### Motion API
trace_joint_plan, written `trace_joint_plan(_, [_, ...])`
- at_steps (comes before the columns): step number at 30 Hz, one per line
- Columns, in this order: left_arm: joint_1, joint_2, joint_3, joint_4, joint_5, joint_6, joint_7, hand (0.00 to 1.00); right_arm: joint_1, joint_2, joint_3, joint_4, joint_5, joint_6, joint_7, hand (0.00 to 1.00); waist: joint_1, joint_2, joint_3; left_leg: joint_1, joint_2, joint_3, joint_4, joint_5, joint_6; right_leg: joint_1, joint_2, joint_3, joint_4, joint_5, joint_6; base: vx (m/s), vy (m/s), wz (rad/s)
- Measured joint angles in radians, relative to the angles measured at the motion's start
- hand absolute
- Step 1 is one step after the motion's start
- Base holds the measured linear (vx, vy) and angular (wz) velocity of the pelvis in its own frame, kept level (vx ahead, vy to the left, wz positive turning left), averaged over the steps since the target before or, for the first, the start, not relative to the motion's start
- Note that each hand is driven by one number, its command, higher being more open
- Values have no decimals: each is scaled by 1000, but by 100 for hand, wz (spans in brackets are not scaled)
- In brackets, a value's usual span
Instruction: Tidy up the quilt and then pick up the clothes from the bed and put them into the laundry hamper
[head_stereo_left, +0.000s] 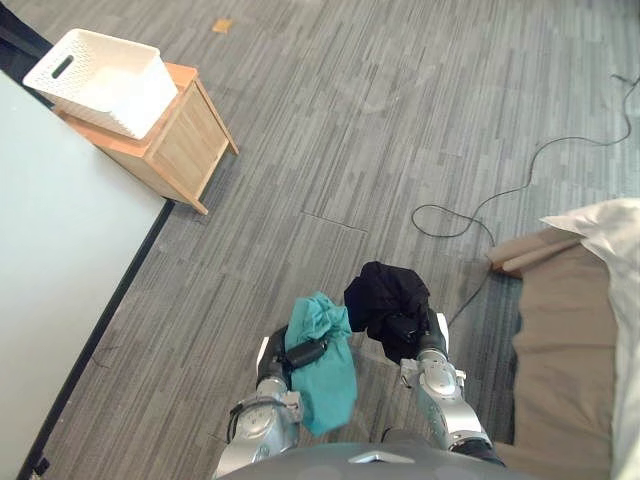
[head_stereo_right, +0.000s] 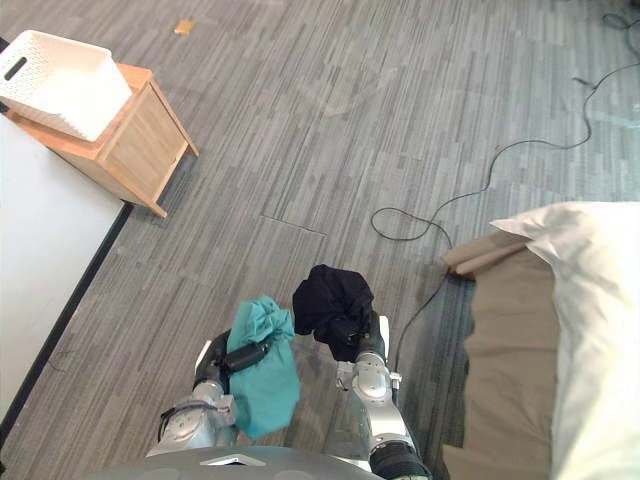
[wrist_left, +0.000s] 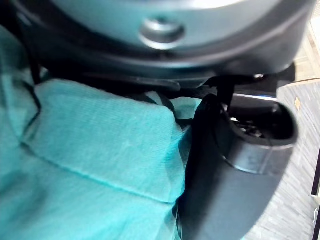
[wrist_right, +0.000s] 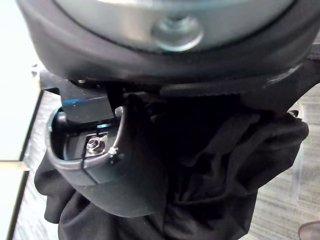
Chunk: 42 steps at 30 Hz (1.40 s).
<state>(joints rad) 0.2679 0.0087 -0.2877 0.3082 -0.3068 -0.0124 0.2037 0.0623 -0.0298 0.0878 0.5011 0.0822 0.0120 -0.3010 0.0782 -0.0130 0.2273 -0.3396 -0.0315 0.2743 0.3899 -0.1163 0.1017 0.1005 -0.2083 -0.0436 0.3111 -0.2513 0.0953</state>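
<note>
I hold two garments above the grey floor. A teal garment hangs bunched from my left hand, whose dark fingers curl round it. The same teal garment lies against that hand's thumb in the left wrist view. A black garment is bunched in my right hand, and it drapes past the thumb in the right wrist view as black cloth. The white laundry hamper stands on a small wooden table at the far left.
The bed with a brown cover and a pale quilt lies at the right. A white wall panel with a dark base edge runs down the left. A black cable loops on the floor ahead, right of centre.
</note>
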Motion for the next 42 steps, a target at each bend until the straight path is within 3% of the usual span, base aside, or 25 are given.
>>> trace_joint_plan(1, [-4, 4, 4, 5, 0, 0, 2, 0, 2, 7, -1, 13, 0, 5, 3, 0, 0, 0, 0, 26, 2, -1, 10, -7, 5, -16, 1, 3, 77, 41, -16, 657, 142, -25])
trace_joint_plan(2, [-1, 17, 12, 15, 1, -1, 3, 0, 10, 29, -4, 39, 0, 7, 6, 0, -2, 0, 3, 102, 10, -9, 28, -16, 5, -62, 6, 6, 266, 179, -43, 616, 112, -42])
trace_joint_plan(3, [8, 29, 11, 23, -2, -5, 4, 0, 42, 43, 0, 42, 0, 4, 7, 0, -6, 11, 8, 235, 11, -16, -36, -30, 5, -117, 7, 9, 483, 280, -25, 610, 97, -42])
trace_joint_plan(6, [-17, 32, 8, 60, -13, -12, 6, 0, 62, 44, 0, 40, 0, -8, 7, 0, -61, 21, 14, 449, 0, -65, -199, -49, 20, -307, 37, -54, 841, 154, -116, 599, 18, 15])
trace_joint_plan(8, [-84, 38, -10, 97, -34, -12, 8, 0, 55, 43, -10, 30, 1, -8, 5, 0, -98, 28, 50, 530, 9, -124, -259, -53, 26, -441, 58, -128, 826, 61, -132, 610, -145, 56])
trace_joint_plan(10, [-137, 39, -34, 120, -37, -8, 8, 0, 38, 38, -20, -26, 2, -22, 4, 0, -135, 42, 92, 581, 38, -184, -257, -81, 22, -553, 72, -183, 614, 17, -125, 579, -240, 80])
trace_joint_plan(12, [-151, 38, -69, 119, -22, -8, -2, 0, 28, 35, -41, -54, 4, -30, 1, 0, -162, 68, 107, 639, 110, -237, -255, -139, -39, -597, 85, -139, 184, 106, -35, 696, -371, 116])
trace_joint_plan(13, [-149, 38, -73, 118, -9, -8, -6, 0, 27, 35, -42, -54, 5, -29, -2, 0, -160, 65, 106, 655, 124, -243, -255, -152, -58, -597, 83, -120, 62, 159, -25, 829, -519, 103])
trace_joint_plan(14, [-143, 37, -76, 121, 6, -8, -8, 0, 30, 35, -40, -53, 7, -25, -5, 0, -152, 54, 106, 694, 140, -256, -257, -174, -97, -595, 61, -108, -43, 349, -8, 597, -397, 62])
trace_joint_plan(15, [-144, 35, -79, 129, 6, -7, -7, 0, 24, 34, -35, -48, 7, -22, -5, 0, -146, 67, 110, 709, 161, -258, -250, -174, -103, -596, 72, -122, -8, 428, -55, 733, -485, 38])
trace_joint_plan(16, [-157, 24, -82, 153, 8, -2, -10, 0, -16, 22, -45, -27, 7, -17, -7, 0, -128, 119, 131, 686, 221, -254, -153, -127, -165, -605, 111, -158, 108, 326, -106, 704, -480, 13])
trace_joint_plan(19, [-130, 5, -78, 153, 28, -2, -24, 0, -37, 0, -28, 4, 2, -1, -8, 0, -114, 169, 156, 435, 308, -326, 498, 168, -280, -444, 180, -205, 166, 156, -167, 711, -462, -1])
trace_joint_plan(21, [-113, -15, -75, 135, 24, -4, -24, 0, -40, -13, -26, 5, 3, 1, -12, 0, -88, 181, 164, 272, 324, -317, 818, 104, -242, -279, 234, -205, 63, 140, -179, 699, -356, -32])
trace_joint_plan(24, [-77, -13, -77, 51, 18, -11, -33, 0, -71, -10, -18, 5, 3, -10, -23, 0, -41, 132, 176, 93, 257, -228, 843, -23, -201, -57, 252, -129, -130, 133, -188, 704, -284, -59])
trace_joint_plan(27, [-59, -30, -54, 26, -6, -16, -34, 0, -117, -17, -17, 26, 3, -12, -27, 0, -1, 135, 172, -37, 163, -188, 508, -79, -202, 65, 264, -63, -246, 102, -179, 589, -74, -57])
trace_joint_plan(30, [-57, -49, -25, 26, -7, -31, -40, 0, -92, -29, -12, 64, 1, -7, -18, 0, 7, 114, 165, -61, 108, 58, 35, 18, -126, 191, 243, -83, -288, 11, -139, 777, 5, 17])
trace_joint_plan(31, [-52, -51, -14, 26, -7, -30, -40, 0, -67, -37, -9, 81, 0, -2, -12, 0, 16, 106, 153, -52, 79, 169, -80, 117, -47, 247, 240, -93, -293, -21, -99, 997, 30, 27])
trace_joint_plan(32, [-46, -52, 2, 32, -20, -30, -38, 0, -50, -22, 0, 116, -1, 4, -12, 0, 40, 57, 121, -34, 33, 222, -91, 158, 103, 263, 199, -93, -266, -56, -60, 864, 9, 42])
trace_joint_plan(33, [-45, -58, 19, 39, -35, -27, -34, 0, -39, -16, 0, 126, -3, 11, -11, 0, 37, 23, 101, -33, 4, 218, -90, 141, 141, 248, 166, -104, -220, -64, -46, 1061, 21, 62])
trace_joint_plan(34, [-43, -57, 48, 39, -52, -28, -25, 0, -36, -9, -1, 161, -33, 23, 0, 0, 34, 4, 103, -13, -12, 178, -39, 86, 166, 209, 148, -112, -44, -34, 8, 876, 17, 94])
trace_joint_plan(36, [-37, -46, 70, 47, -78, -31, -20, 0, 2, 20, 1, 184, -75, 40, 14, 0, 43, 9, 95, 33, 18, 105, 129, -29, 144, 125, 192, -137, 313, 260, 82, 812, 20, 109])
trace_joint_plan(37, [-26, -38, 72, 49, -86, -33, -20, 0, 26, 29, 4, 182, -78, 37, 13, 0, 42, 0, 79, 78, 14, 65, 105, -61, 143, 84, 181, -136, 438, 315, 106, 597, -31, 133])
trace_joint_plan(38, [-22, -37, 80, 60, -94, -32, -9, 0, 45, 27, 17, 181, -78, 27, 17, 0, 42, -34, 61, 166, -33, -23, 37, -94, 84, -5, 140, -158, 672, 266, 81, 738, -122, 167])
trace_joint_plan(39, [-28, -42, 77, 85, -116, -32, 2, 0, 47, 10, 24, 181, -79, 23, 19, 0, 27, -27, 63, 246, -60, -100, -8, -95, 84, -78, 102, -180, 785, 206, 19, 580, -188, 174])
trace_joint_plan(42, [-16, -50, 63, 104, -128, -32, 17, 0, 66, -38, 23, 124, -77, 17, 22, 0, -17, 51, 54, 375, -32, -332, -104, -122, 35, -250, 78, -223, 797, 78, -120, 635, -332, 199])
